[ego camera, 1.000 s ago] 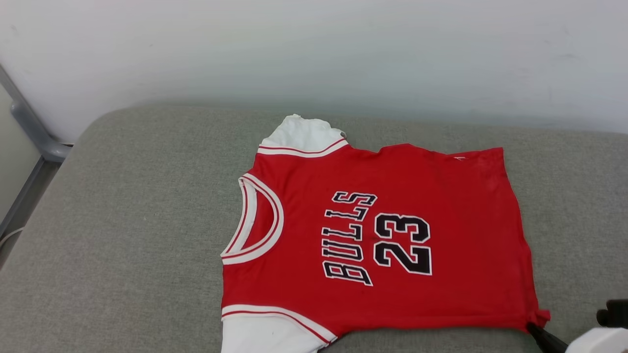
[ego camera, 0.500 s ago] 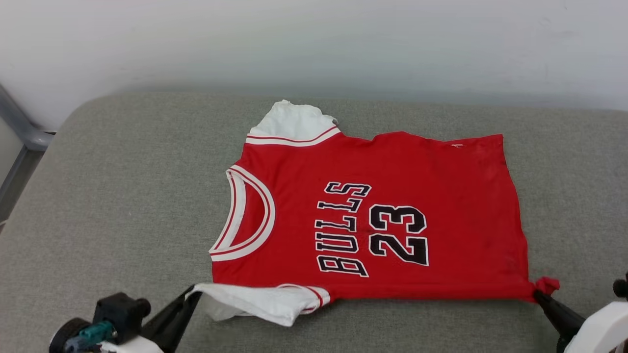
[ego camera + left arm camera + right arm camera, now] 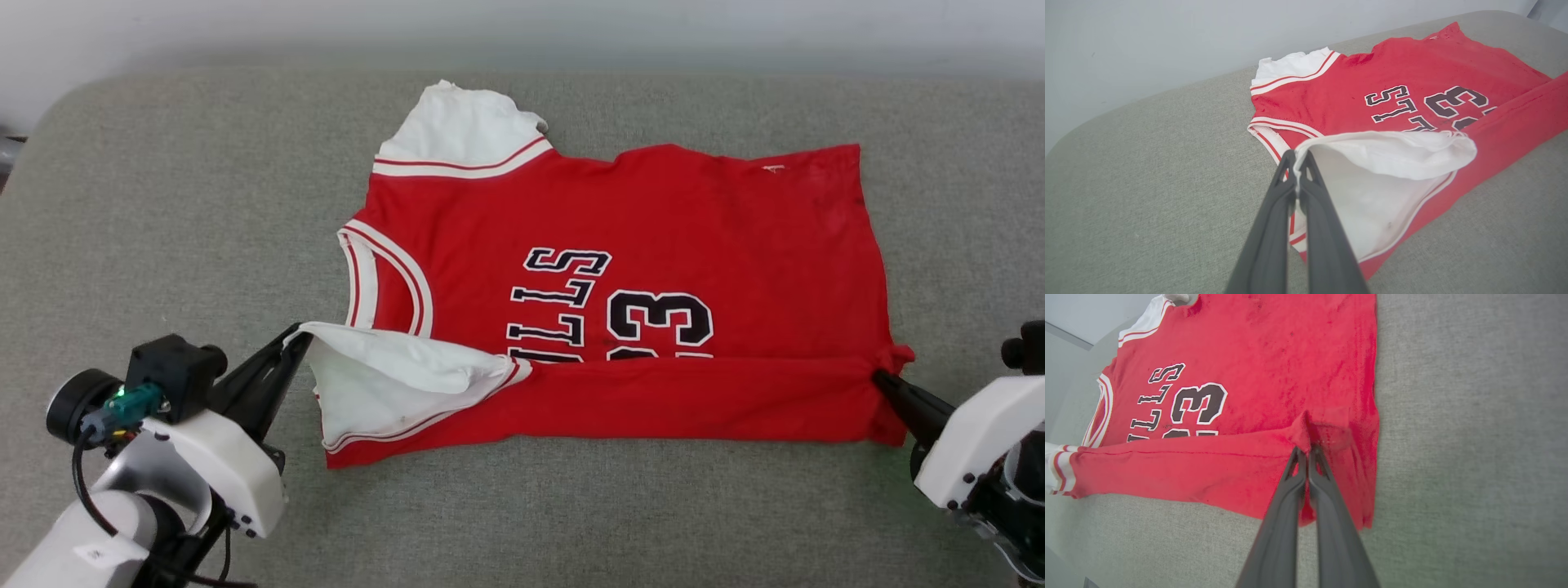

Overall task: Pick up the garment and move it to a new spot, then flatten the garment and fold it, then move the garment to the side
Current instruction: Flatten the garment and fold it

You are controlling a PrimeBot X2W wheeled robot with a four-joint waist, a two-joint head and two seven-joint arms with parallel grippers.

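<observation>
The garment (image 3: 653, 220) is a red jersey with white sleeves and a dark "BULLS 23" print, lying on the grey cushion. Its near edge is lifted and rolled over the lower part of the print. My left gripper (image 3: 298, 335) is shut on the near white sleeve's edge (image 3: 1372, 151), holding it up off the cushion. My right gripper (image 3: 880, 378) is shut on the near hem corner (image 3: 1306, 433) at the right. The left wrist view shows the left gripper (image 3: 1296, 157) pinching the white cloth. In the right wrist view the right gripper (image 3: 1306, 451) bites the red fold.
A grey fabric cushion (image 3: 163, 204) carries the garment, with bare room to the left, right and front. A pale wall (image 3: 1147, 49) runs behind it. The far white sleeve (image 3: 457, 131) lies flat near the back edge.
The head camera has tilted down. Both grippers have carried the garment's near edge up and away from me, so the fold now covers the lower half of the print.
</observation>
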